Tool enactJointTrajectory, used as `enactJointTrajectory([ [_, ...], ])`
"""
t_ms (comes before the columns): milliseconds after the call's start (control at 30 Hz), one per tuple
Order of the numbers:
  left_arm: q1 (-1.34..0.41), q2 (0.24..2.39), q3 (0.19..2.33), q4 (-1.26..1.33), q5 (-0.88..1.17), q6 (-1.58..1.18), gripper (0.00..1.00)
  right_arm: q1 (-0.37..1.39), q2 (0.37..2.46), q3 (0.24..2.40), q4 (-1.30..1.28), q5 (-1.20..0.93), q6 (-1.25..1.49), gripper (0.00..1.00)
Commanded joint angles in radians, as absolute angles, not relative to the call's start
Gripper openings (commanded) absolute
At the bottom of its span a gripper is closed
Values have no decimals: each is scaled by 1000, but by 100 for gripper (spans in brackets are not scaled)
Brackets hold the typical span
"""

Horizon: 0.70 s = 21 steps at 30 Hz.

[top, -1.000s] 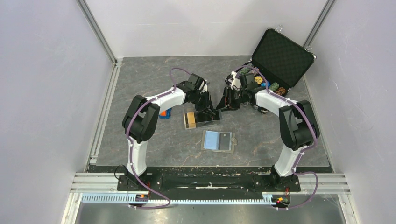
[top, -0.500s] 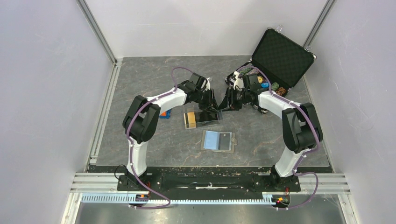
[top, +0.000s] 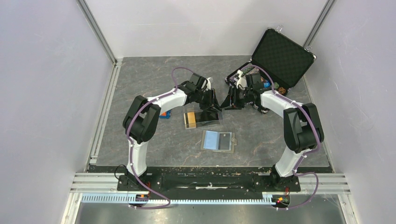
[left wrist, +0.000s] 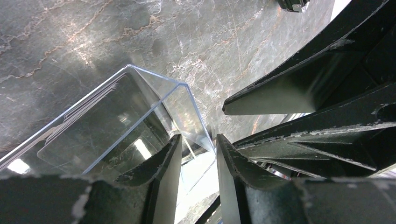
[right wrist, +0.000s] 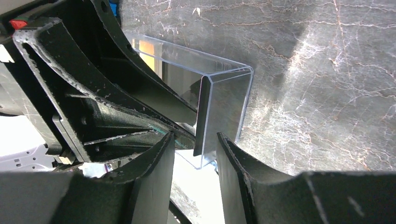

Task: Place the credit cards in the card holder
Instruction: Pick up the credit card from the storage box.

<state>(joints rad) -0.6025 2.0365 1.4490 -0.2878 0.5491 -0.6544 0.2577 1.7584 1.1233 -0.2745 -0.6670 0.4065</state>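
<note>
The clear tray (top: pixel 220 120) lies mid-table and holds an orange-tan credit card (top: pixel 189 120) and black credit cards (top: pixel 208 116). Closer to me, the card holder (top: pixel 214 140) lies open, pale blue inside with a dark right half. My left gripper (top: pixel 213 103) and right gripper (top: pixel 229 101) meet tip to tip at the tray's far right end. In the left wrist view my left gripper (left wrist: pixel 198 137) is open over the tray's corner (left wrist: pixel 186 88), and a black card (left wrist: pixel 93 140) shows through the wall. My right gripper (right wrist: pixel 195 136) is open just short of the tray's end wall (right wrist: pixel 226 100).
An open black briefcase (top: pixel 282 58) with poker chips (top: pixel 275 87) stands at the back right, behind my right arm. A small blue and orange object (top: pixel 164 113) lies by my left forearm. Side walls close in the table on the left and right.
My left gripper has drawn back from over the tray toward its far right corner and its jaws have widened a little. The right gripper shifted slightly. Tray and card holder have not moved.
</note>
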Motion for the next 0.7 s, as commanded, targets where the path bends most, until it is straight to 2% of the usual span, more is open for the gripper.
enactJointTrajectory([
  [0,-606,2014,1412,-226,565,-688,41,249,1716,1123,-253,-687,388,40],
  [167,-592,2020,1331,-96,599,-772,39,241,1712,1117,-254,-691,382,41],
  [467,-590,2024,1333,-173,525,-753,27,230,1706,1097,-253,-700,376,41],
  [500,-590,2032,1337,-181,524,-752,25,229,1706,1097,-253,-702,376,41],
  [567,-590,2043,1347,-201,521,-749,13,229,1705,1099,-255,-704,375,41],
  [667,-589,2037,1367,-244,506,-730,3,224,1699,1101,-255,-704,374,41],
])
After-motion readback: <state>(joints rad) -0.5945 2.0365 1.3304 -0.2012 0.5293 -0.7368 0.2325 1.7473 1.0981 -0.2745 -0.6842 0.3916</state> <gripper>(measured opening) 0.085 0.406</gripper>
